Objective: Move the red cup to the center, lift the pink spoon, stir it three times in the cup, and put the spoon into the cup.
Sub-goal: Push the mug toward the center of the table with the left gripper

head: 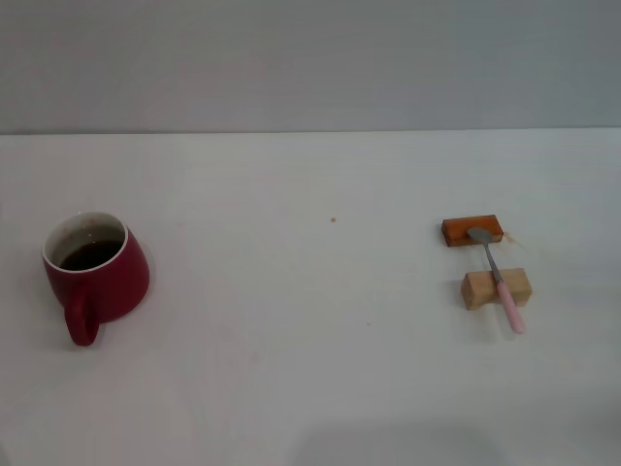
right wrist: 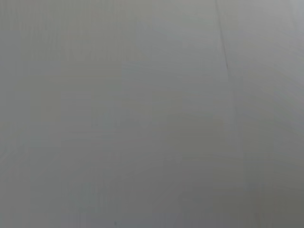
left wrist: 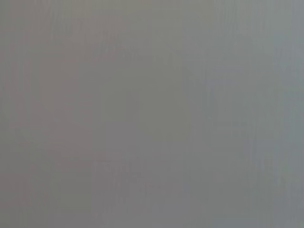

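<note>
Evidently nothing has begun: the rounded dark-red ceramic mug [head: 95,275] sits far left on the white desk [head: 310,369], needing centring first, neither end effector being visible.

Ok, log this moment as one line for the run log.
red cup: robot's left, not centered | pink spoon: bridging orange-brown block and wooden block | claws: out of view

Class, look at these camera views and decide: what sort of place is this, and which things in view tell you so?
Probably a staged test bench, not a kitchen: a bare white table against a plain grey wall, holding only a red cup of dark liquid and a pink spoon propped across two small blocks.
</note>
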Controlling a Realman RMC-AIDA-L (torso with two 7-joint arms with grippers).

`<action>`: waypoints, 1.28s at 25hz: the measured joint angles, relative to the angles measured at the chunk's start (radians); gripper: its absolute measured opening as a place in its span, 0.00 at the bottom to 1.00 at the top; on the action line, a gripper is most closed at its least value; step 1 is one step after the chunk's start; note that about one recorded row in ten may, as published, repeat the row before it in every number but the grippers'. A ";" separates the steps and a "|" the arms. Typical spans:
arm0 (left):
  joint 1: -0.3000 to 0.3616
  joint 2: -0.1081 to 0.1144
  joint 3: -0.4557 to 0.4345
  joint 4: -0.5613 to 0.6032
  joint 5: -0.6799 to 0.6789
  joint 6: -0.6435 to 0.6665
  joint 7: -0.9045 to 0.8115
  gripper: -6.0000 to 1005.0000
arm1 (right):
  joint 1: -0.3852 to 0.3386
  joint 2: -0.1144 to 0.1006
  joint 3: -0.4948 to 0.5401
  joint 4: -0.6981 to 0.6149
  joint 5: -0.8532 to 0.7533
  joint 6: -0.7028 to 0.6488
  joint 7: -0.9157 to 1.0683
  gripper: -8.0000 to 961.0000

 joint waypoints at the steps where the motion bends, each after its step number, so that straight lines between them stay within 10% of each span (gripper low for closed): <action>1: 0.000 0.000 -0.001 0.000 0.000 -0.001 0.000 0.82 | 0.000 0.000 0.000 0.000 0.000 0.000 0.000 0.72; 30: 0.011 0.003 0.004 0.072 0.004 -0.110 0.009 0.75 | -0.002 0.000 0.000 -0.001 0.000 -0.008 0.000 0.71; 32: 0.019 0.004 0.022 0.115 0.009 -0.110 0.011 0.53 | -0.002 0.000 0.000 -0.005 0.000 -0.008 0.000 0.71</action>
